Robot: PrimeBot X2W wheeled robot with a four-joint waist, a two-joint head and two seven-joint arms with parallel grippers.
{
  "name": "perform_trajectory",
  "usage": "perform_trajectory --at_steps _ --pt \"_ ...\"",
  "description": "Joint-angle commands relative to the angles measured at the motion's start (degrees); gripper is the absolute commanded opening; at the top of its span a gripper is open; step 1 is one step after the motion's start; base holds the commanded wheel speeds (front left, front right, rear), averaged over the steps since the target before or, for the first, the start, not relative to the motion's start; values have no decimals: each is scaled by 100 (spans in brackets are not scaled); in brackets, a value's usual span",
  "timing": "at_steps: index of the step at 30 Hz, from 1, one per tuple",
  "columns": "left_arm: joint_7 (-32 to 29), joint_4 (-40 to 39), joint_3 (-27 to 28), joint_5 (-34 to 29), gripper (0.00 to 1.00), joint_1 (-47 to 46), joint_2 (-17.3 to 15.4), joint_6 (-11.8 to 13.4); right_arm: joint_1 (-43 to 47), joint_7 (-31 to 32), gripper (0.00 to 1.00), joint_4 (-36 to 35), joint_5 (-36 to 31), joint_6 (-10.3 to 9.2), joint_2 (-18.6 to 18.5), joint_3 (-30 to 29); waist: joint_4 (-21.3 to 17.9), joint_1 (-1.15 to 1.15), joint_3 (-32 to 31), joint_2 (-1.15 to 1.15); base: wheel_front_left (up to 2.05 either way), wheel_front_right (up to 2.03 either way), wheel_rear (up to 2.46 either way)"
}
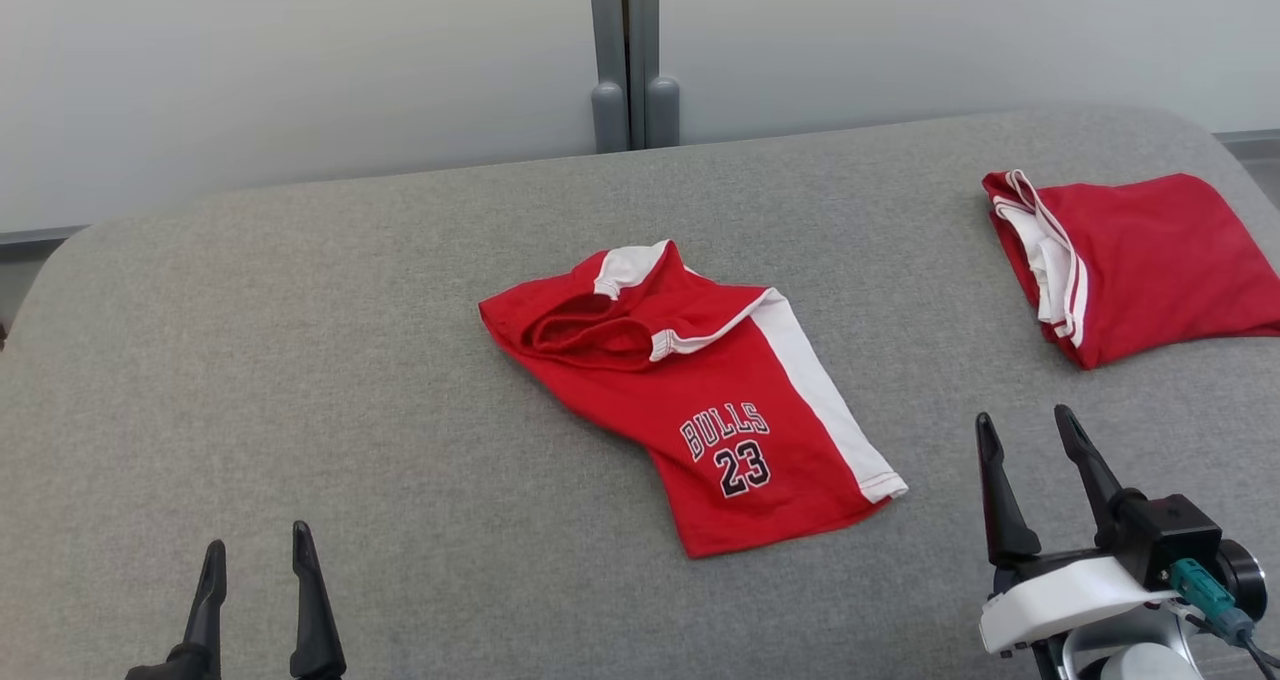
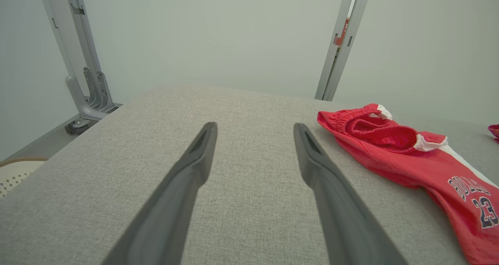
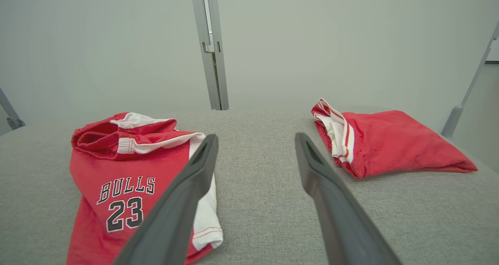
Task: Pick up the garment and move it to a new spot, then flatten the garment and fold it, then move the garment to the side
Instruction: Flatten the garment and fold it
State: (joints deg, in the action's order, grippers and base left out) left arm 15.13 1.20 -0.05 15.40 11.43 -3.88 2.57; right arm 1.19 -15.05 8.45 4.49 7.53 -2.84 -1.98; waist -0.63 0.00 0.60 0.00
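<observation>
Two empty tools, left tool and right tool, spread wide, flanking garment

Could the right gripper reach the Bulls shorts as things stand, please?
Probably yes: the right gripper is open, and only bare grey surface lies between it and the shorts.

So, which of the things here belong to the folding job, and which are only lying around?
For the job: red Bulls 23 shorts, rumpled in the middle of the grey padded table; left gripper, open; right gripper, open.
Lying about: folded red garment with white trim at the table's right side, probably already done; grey metal post behind the table.
</observation>
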Motion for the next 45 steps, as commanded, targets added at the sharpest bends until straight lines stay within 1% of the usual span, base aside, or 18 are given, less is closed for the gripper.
perform_trajectory --at_steps 1,7,13,17,19,24,27,28,30,34,41,43,45 --pt "-1 17 53 -72 100 84 41 -65 104 -15 100 32 56 -9 -10 5 10 0 -12 0 0 0 0" --pt "-1 73 238 -134 100 45 87 -229 64 -15 100 86 64 -9 -10 88 -44 0 -6 0 0 0 0" --pt "0 158 81 -116 100 -454 93 -394 -133 -15 100 58 98 -9 -10 228 -247 0 204 0 0 0 0" --pt "-3 493 -358 -202 100 -1062 96 -611 -278 -16 100 10 84 -9 -10 290 -465 0 415 0 0 0 0" --pt "-105 712 -632 -245 100 -1473 90 -690 -373 -16 100 -8 94 -9 -10 330 -612 0 534 0 0 0 0" --pt "-645 1267 -1254 -14 100 -2407 89 -783 -552 -15 100 -74 209 -9 -10 448 -1042 0 820 0 0 0 0" --pt "-1043 1574 -1492 210 100 -2804 86 -768 -630 -15 100 -106 297 -9 -10 503 -1265 0 980 0 0 0 0" --pt "-1187 1704 -1564 312 100 -2935 86 -729 -652 -16 100 -120 315 -9 -8 502 -1326 0 1027 0 0 0 0" --pt "-1437 1934 -1687 305 100 -3126 86 -701 -675 -16 100 -132 375 -9 -7 517 -1449 0 1114 0 0 0 0" --pt "-1804 2316 -1749 447 100 -3369 84 -561 -717 -15 100 -149 452 -9 -7 519 -1635 0 1222 0 0 0 0" --pt "-1777 2739 -1590 349 100 -3644 -63 -257 -733 -15 100 -167 540 -9 -7 503 -1770 0 1288 0 0 0 0" --pt "-1782 2808 -1576 366 100 -3682 -90 -254 -734 -15 100 -164 550 -9 -7 496 -1776 0 1297 0 0 0 0" --pt "-1847 2867 -1596 391 98 -3721 -124 -311 -742 -15 100 -155 558 -9 -7 503 -1784 0 1305 0 0 0 0"
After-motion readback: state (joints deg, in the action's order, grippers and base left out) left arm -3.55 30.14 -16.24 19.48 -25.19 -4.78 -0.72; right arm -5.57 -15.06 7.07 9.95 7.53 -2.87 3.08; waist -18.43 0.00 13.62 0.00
